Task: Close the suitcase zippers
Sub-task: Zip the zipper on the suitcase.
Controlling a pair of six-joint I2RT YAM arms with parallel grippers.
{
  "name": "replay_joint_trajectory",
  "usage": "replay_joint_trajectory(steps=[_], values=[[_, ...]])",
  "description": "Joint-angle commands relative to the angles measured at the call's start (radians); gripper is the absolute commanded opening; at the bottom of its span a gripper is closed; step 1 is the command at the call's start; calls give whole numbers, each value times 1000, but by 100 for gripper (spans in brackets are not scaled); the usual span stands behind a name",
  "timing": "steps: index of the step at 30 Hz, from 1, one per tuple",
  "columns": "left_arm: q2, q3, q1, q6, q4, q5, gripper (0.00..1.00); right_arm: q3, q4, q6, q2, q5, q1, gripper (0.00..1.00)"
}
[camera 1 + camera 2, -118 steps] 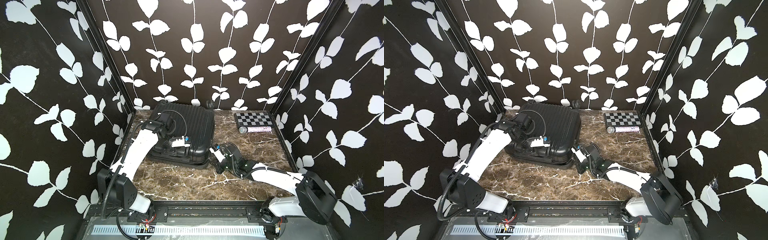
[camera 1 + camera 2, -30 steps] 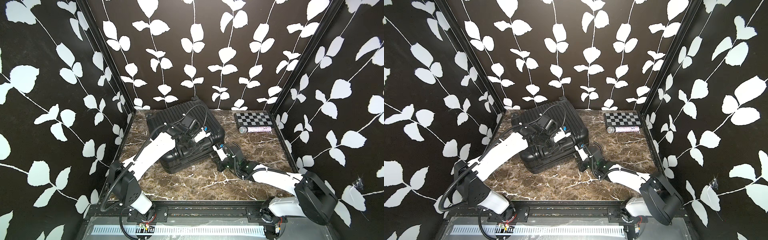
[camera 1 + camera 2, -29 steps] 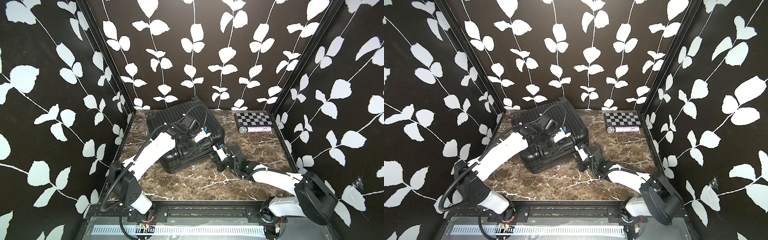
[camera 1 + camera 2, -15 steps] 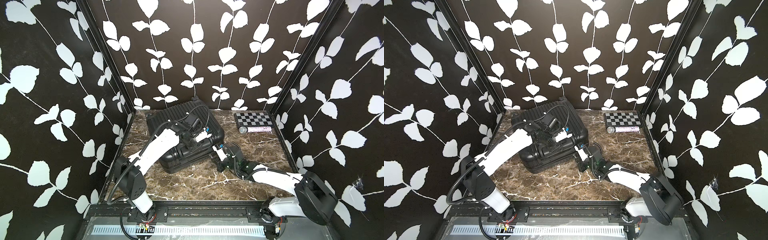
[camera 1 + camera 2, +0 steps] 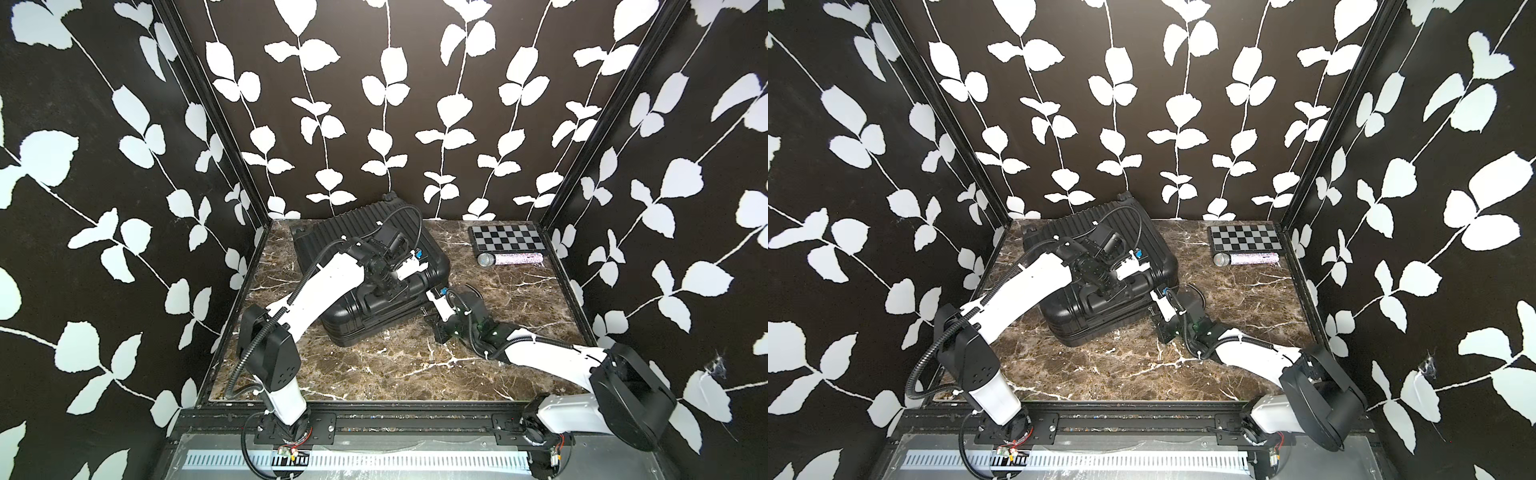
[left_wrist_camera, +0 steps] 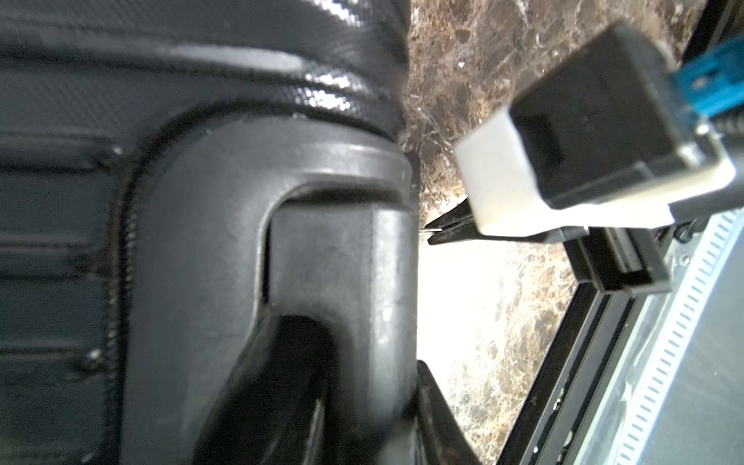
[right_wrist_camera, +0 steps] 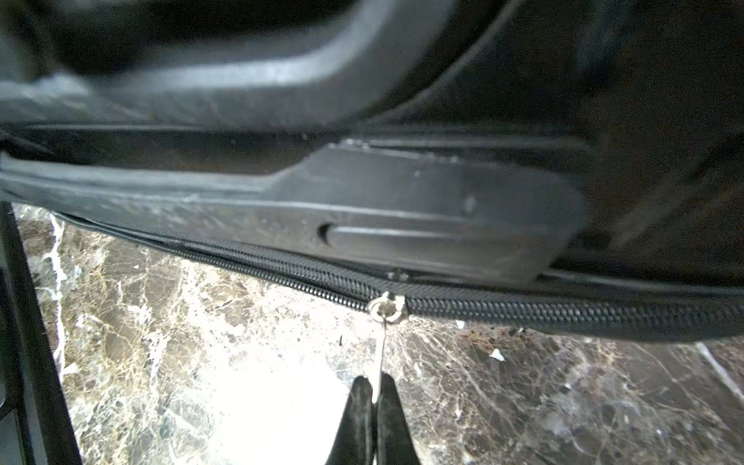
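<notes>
The black ribbed suitcase (image 5: 332, 241) (image 5: 1154, 253) lies flat and turned askew at the back left of the marble table. My left gripper (image 5: 384, 291) (image 5: 1105, 293) reaches down over the case's top. In the left wrist view its fingers (image 6: 437, 406) hug either side of the case's handle (image 6: 374, 314). My right gripper (image 7: 374, 384) (image 5: 430, 311) sits low at the case's near right side, shut on the silver zipper pull (image 7: 380, 354). Beside the slider (image 7: 387, 308), the zippers (image 7: 543, 316) are joined on one side and parted on the other.
A checkerboard (image 5: 505, 240) lies flat at the back right with a glittery microphone (image 5: 509, 259) in front of it. Leaf-patterned walls close in three sides. A black rail (image 5: 415, 419) runs along the table's front edge.
My left gripper's jaws have narrowed around the handle and its arm has swung in a little. The right gripper keeps its hold on the pull. Before that, the suitcase was rotated on the table.
</notes>
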Motion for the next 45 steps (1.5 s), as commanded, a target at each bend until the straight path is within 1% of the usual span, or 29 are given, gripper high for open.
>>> replay_joint_trajectory(steps=[1,4,7,11,15,21,24,27,29,32,35,45], values=[[63,-33,31,-138,110,-81,5,-20,-37,-24,-36,-76,18,0],[52,-36,31,-212,182,-70,0,-22,-36,-31,-43,-83,18,0],[45,-44,31,-289,269,-39,0,-27,-25,-37,-52,-92,19,0],[44,-51,31,-386,375,-34,0,-23,-19,-39,-56,-100,24,0],[65,-48,31,-474,446,-23,0,-11,-16,-44,-45,-113,34,0],[103,-42,31,-571,507,-88,0,10,-6,-60,-29,-132,65,0],[131,-15,31,-621,508,-141,0,17,-5,-67,-19,-138,79,0],[174,35,31,-654,494,-162,0,18,-1,-75,-13,-143,94,0],[198,58,31,-683,498,-155,0,20,1,-79,-11,-148,103,0],[214,73,32,-726,534,-154,0,22,2,-87,-8,-155,116,0],[215,82,30,-773,558,-210,0,28,5,-101,-8,-167,131,0],[214,122,30,-777,560,-216,0,50,5,-128,17,-205,183,0]])
